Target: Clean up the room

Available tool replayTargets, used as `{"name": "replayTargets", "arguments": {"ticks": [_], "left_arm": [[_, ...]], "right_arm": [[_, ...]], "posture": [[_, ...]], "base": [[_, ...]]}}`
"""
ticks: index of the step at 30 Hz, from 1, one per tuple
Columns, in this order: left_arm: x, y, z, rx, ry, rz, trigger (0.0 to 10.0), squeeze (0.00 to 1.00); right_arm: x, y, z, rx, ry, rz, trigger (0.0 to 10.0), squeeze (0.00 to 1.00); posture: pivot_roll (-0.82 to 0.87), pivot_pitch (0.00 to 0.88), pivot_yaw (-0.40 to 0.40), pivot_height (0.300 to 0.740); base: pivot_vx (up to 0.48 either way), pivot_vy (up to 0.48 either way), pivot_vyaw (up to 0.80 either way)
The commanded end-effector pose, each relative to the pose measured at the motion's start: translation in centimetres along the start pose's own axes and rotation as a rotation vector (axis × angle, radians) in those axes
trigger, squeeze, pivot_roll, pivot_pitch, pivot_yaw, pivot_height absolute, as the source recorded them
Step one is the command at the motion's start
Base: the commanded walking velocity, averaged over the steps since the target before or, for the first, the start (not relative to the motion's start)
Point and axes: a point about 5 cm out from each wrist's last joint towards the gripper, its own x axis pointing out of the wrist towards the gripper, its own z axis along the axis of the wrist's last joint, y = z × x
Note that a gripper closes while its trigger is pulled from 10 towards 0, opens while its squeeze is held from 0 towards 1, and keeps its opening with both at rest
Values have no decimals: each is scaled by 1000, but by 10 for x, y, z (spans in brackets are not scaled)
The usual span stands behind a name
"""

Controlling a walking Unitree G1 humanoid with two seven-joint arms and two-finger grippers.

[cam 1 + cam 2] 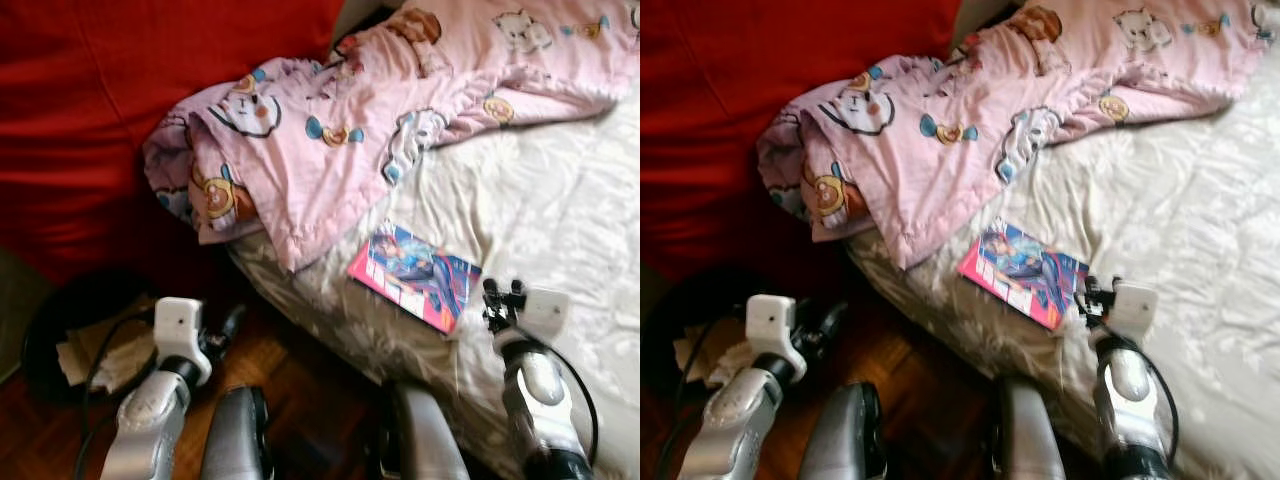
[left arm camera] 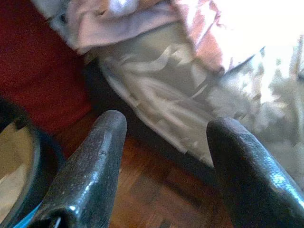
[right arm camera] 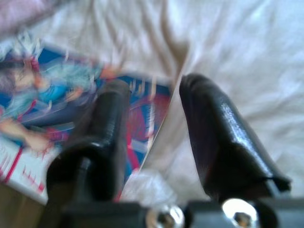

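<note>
**Right gripper lined up on book at bed edge**

A white quilted bed cover (image 1: 560, 200) carried a crumpled pink cartoon-print blanket (image 1: 330, 130), spilling off the bed's corner. Just below it, a glossy pink-and-blue comic book (image 1: 415, 273) lay flat near the mattress edge. The right gripper (image 3: 152, 118) hovered at the book's corner, fingers spread, judged ready to pinch. The left gripper (image 2: 164, 152) hung spread over wooden floor (image 2: 156, 194), idle.

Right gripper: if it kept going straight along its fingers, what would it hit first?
Most likely the white bedsheet just beyond the comic book's right edge. The right gripper is open, its fingers straddling the book's edge in the wrist view. Depth is blurred, so it could meet the book instead.
</note>
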Motion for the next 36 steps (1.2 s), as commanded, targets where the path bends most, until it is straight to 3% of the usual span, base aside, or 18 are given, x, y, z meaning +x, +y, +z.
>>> {"name": "replayTargets", "arguments": {"ticks": [1, 7, 12, 19, 20, 27, 32, 36], "left_arm": [[-6, 5, 0, -5, -2, 19, 10000, 0], [-9, 7, -2, 5, 7, 29, 10000, 0], [-10, 7, -1, 7, 9, 29, 10000, 0], [-7, 4, -2, 11, 14, 27, 10000, 0], [-7, 3, -3, 10, 15, 22, 10000, 0], [-8, 4, -4, 11, 19, 26, 10000, 0], [-9, 3, -4, 17, 21, 24, 10000, 0], [-9, 4, -5, 19, 23, 24, 10000, 0]], "right_arm": [[-2, -4, -13, 21, 82, -23, 10000, 1000], [6, 3, -16, 34, 153, -34, 10000, 1000], [13, 9, -10, 94, 147, -49, 10000, 1000], [8, 15, -22, 100, 209, -46, 10000, 1000], [6, 16, -28, 120, 246, -37, 10000, 0], [4, 14, -34, 142, 281, -66, 10000, 0], [3, 23, -38, 207, 311, -27, 10000, 0], [1, 30, -42, 194, 343, 15, 10000, 0]], "posture": [[111, 271, 11, 581], [120, 282, 19, 581], [125, 282, 22, 581], [113, 282, 21, 581], [110, 281, 20, 581], [115, 279, 17, 581], [121, 276, 19, 581], [118, 275, 18, 581]], "base": [[0, 0, 0], [0, 0, 0], [0, 0, 0], [0, 0, 0], [0, 0, 0], [0, 0, 0], [0, 0, 0], [0, 0, 0]]}}
